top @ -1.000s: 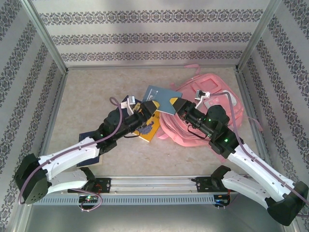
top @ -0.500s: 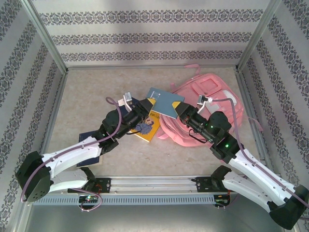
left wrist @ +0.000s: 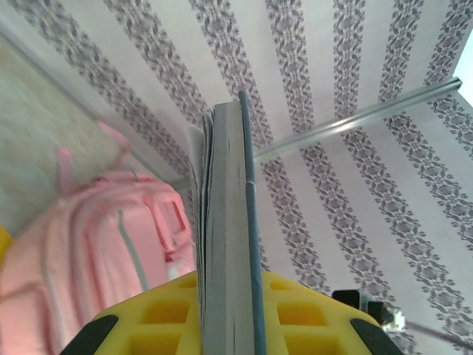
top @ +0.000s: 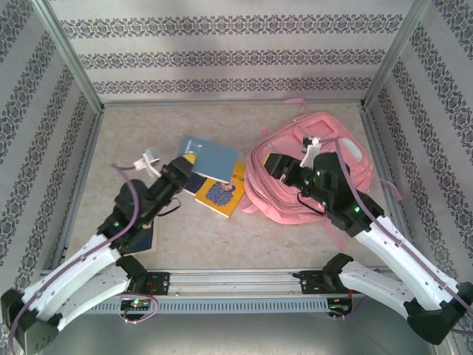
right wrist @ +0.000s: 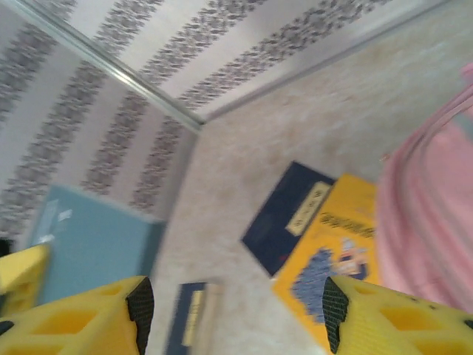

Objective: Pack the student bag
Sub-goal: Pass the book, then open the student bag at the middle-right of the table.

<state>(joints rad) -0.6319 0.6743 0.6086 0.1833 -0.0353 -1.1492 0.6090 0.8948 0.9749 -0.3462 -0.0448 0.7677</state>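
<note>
Striped, patterned walls are enclosing the pale worktop (top: 148,133), and the pink student bag (top: 325,129) is lying flat on its right half, toward the back corner. A handover is just finishing. A moment ago the right claw (top: 275,164) was carrying the blue book (top: 214,154) beside the bag while the left claw (top: 185,161) was waiting with its jaws wide. Now the left claw is clenching that book, which the left wrist view is showing edge-on between the yellow fingers (left wrist: 162,314). It is also swinging the book leftward, away from the bag. The right claw is standing released with nothing between its fingers (right wrist: 89,310), and it is hanging over the bag's near-left edge. A yellow book (top: 223,196) is lying on the worktop just beside the bag, overlapping a navy book (right wrist: 295,214) — neither is packed. The book itself is ending up farther from the bag than before, so packing is probably still in an early stage. Freeing the right claw probably means it is getting ready to hold the bag open — whether the mouth is open I cannot tell.
</note>
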